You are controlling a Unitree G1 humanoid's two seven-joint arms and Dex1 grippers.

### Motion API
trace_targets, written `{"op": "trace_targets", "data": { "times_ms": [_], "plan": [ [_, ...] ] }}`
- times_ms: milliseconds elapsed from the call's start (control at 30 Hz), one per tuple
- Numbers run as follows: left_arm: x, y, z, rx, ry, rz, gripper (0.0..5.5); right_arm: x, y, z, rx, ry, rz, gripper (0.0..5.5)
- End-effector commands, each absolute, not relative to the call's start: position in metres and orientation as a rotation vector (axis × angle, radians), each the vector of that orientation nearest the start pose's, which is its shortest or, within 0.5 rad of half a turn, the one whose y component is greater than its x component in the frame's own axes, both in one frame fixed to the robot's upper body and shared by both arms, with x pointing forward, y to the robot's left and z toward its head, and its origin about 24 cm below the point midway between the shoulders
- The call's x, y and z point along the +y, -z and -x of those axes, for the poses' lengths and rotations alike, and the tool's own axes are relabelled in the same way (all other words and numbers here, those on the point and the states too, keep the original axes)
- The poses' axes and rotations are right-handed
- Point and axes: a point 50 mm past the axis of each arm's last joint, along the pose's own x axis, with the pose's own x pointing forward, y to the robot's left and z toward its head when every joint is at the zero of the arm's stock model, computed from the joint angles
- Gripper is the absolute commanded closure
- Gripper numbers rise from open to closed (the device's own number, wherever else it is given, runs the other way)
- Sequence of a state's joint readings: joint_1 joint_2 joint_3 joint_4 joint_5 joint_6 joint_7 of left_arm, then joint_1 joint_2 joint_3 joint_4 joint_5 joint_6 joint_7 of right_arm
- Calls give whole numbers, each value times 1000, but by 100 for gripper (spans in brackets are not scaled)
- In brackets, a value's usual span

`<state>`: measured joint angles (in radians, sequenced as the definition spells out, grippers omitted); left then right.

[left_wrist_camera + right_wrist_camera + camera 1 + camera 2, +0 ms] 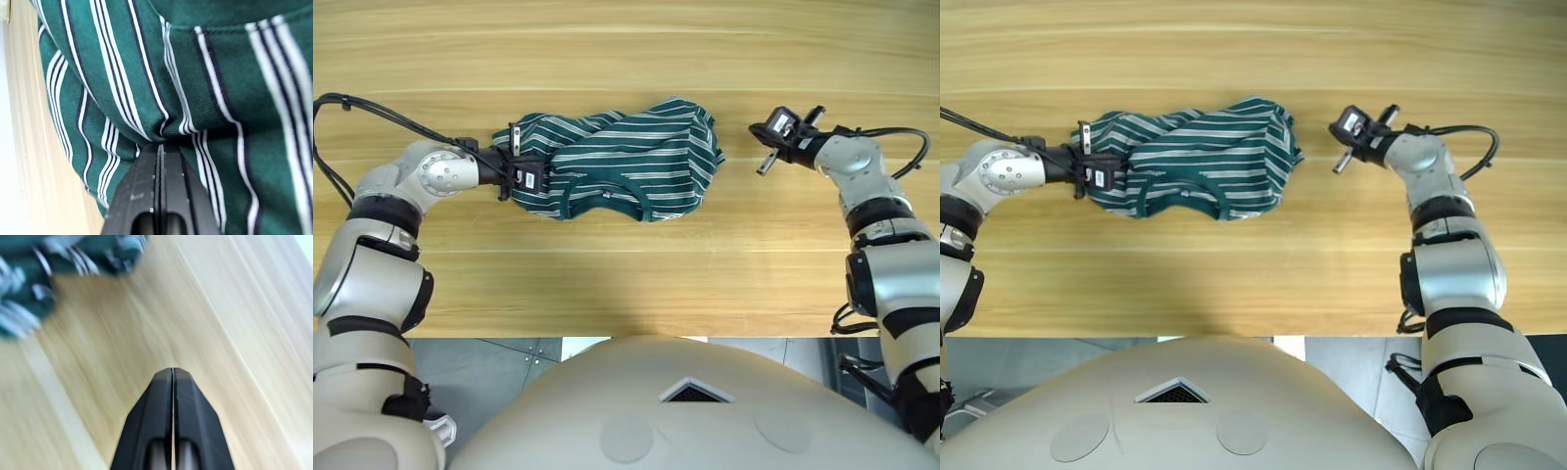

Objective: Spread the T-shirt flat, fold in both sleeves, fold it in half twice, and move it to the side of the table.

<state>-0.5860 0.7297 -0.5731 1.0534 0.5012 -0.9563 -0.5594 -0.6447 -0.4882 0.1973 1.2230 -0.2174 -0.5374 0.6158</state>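
The left claw (160,146) pinches the left end of the T-shirt (626,157), bunched mid-way along the table (607,284), while the right claw (172,371), pressed together and empty, hovers near its right end; spreading looks barely begun, all folds remain.

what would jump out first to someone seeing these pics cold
A crumpled green striped T-shirt lies bunched in the middle of the wooden table, not spread flat. The left gripper is shut on the fabric at the shirt's left edge. The right gripper is shut and empty over bare wood to the shirt's right, apart from the cloth.
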Motion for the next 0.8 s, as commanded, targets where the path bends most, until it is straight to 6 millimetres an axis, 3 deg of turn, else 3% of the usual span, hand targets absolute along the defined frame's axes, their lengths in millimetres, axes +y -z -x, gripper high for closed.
{"op": "trace_targets", "data": {
  "times_ms": [33,133,300,367,467,600,800],
  "plan": [
    [225,-5,-256,160,1419,-1104,550,-225,-26,-328,251,-721,651,546],
    [213,-35,-273,-30,1314,-1005,550,-218,-27,-326,203,-753,628,546],
    [230,-75,-294,-109,1160,-1035,550,-212,-31,-321,133,-807,602,546],
    [239,-85,-301,-96,1095,-1101,550,-211,-32,-319,118,-828,601,546],
    [258,-84,-305,25,1044,-1273,550,-210,-32,-313,99,-864,604,546],
    [263,-83,-288,32,1139,-1289,526,-211,-38,-310,63,-877,598,550],
    [221,-82,-227,-119,1495,-856,423,-198,-47,-291,-31,-1021,552,440]
  ]
}}
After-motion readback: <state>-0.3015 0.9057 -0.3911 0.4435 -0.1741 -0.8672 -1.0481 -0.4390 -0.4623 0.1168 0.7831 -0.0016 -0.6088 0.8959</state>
